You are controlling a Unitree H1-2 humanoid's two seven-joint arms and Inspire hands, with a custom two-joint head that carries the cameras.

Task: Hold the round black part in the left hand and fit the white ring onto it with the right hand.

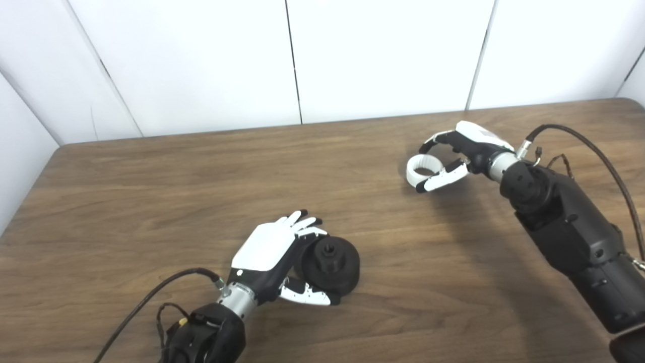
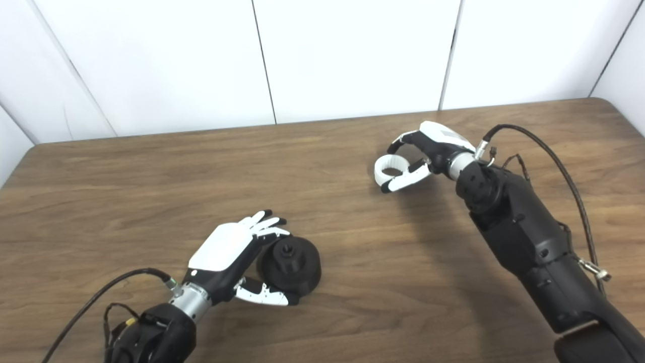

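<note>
The round black part [image 1: 330, 264] rests on the wooden table [image 1: 151, 201] near the front, its central hub facing up. My left hand [image 1: 274, 252] lies against its left side, fingers [image 1: 302, 222] stretched out and apart past the part, thumb [image 1: 307, 296] along its front edge, holding it between thumb and index finger. At the back right, the white ring [image 1: 422, 170] sits low at the table surface. My right hand [image 1: 466, 148] is curled around the ring, fingers arched over its far side and thumb [image 1: 443, 177] pressed on its near side.
White wall panels stand close behind the table's far edge. Black cables trail from both wrists, the right one [image 1: 599, 156] looping over the table's back right corner. The two hands are far apart, with bare wood between them.
</note>
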